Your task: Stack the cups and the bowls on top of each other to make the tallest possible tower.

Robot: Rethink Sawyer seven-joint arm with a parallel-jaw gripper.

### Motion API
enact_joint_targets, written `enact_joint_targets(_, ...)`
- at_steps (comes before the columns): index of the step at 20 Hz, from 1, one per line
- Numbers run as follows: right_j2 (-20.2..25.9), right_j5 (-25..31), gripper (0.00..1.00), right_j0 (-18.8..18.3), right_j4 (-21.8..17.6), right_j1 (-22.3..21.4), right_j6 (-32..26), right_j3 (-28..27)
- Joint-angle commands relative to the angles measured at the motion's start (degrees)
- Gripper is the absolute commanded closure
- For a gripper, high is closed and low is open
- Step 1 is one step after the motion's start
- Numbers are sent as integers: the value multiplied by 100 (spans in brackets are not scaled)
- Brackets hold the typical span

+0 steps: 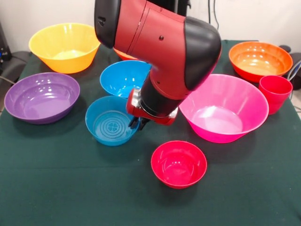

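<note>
My gripper (138,123) hangs from the red and black arm at the right rim of the small blue bowl (109,121) with a ringed base. I cannot tell whether it touches or holds the rim. The medium blue bowl (122,77) stands just behind it. The small magenta-red bowl (178,164) stands alone near the front. The red cup (275,92) stands upright at the right, beside the pink bowl (225,107). No bowls are nested; no tower shows. The light blue cup is out of view.
A yellow bowl (66,44) stands at the back left and a purple bowl (41,96) at the left. One orange-red bowl (260,60) is at the back right; another (123,55) shows only as a sliver behind the arm. A dark green cloth (70,188) covers the table.
</note>
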Motion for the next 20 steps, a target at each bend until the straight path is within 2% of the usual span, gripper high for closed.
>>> enact_joint_targets(1, 473, 429, 100, 157, 125, -530, 893, 167)
enact_joint_targets(6, 567, 533, 100, 86, 201, -619, 831, 92)
enact_joint_targets(8, 563, 622, 100, 45, 228, -533, 841, -105)
enact_joint_targets(14, 636, 436, 100, 9, 319, -724, 809, 118)
enact_joint_targets(20, 683, 531, 100, -28, 491, -568, 946, -228)
